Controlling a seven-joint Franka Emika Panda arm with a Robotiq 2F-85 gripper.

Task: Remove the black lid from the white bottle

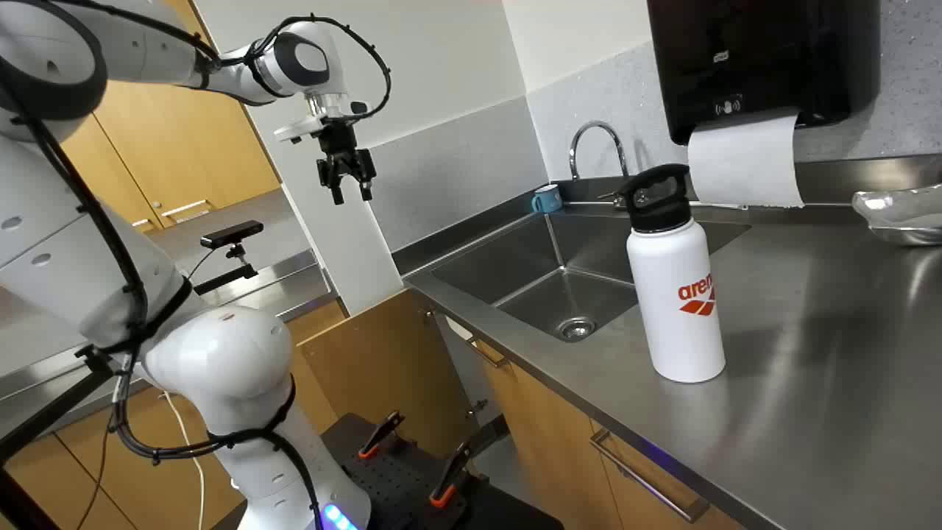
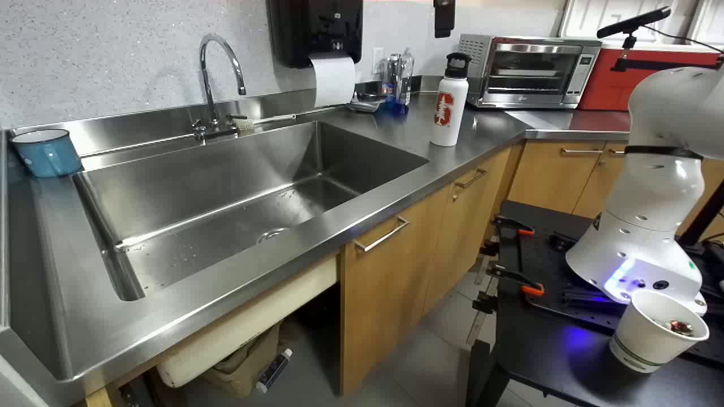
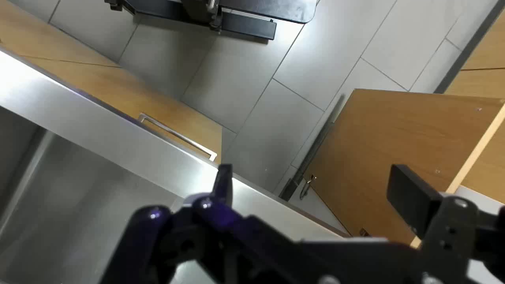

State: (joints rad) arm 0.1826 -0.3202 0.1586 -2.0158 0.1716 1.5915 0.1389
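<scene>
Well apart from the pincer point(image 1: 352, 193), which hangs empty with its fingers point(image 3: 413, 195) spread, the lid point(image 1: 659, 213) sits on the upright bottle point(image 1: 674, 313), on the counter point(image 1: 809, 383) beside the sink point(image 2: 215, 181). Lid looks like light, stiff plastic, its loop point(image 1: 662, 171) the likely pinch point for twisting; bottle is probably smooth, hard metal that could slip, spin or tip unbraced, fill unknown. Sink and counter edge run below the pincer, bottle stands near that edge, and the way across from the pincer to the lid looks free.
</scene>
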